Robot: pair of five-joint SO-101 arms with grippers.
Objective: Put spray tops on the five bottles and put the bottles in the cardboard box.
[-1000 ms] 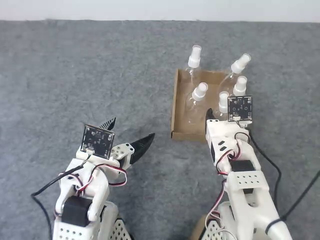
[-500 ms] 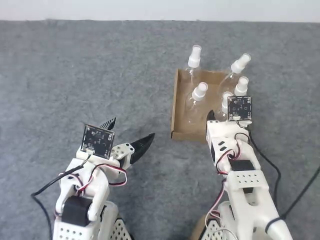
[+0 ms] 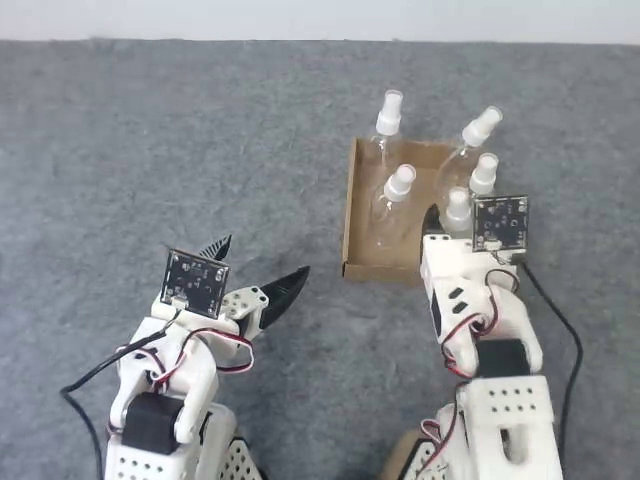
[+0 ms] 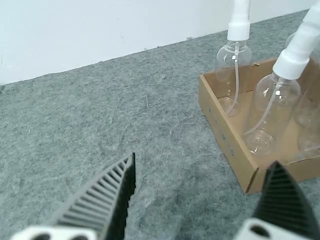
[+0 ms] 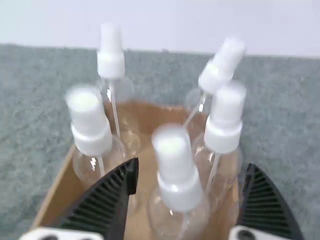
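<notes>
Five clear spray bottles (image 3: 398, 200), white tops on, stand in the cardboard box (image 3: 348, 215), far right. Right gripper (image 5: 190, 170) spread wide at the box's near edge. Left gripper (image 3: 262, 256) spread too, near left over grey mat (image 3: 150, 130). Bottles probably light, slick and tippy, so grip the body below the collar.

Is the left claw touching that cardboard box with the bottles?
Apart. The high view shows a strip of bare grey mat between the left gripper and the cardboard box.
</notes>
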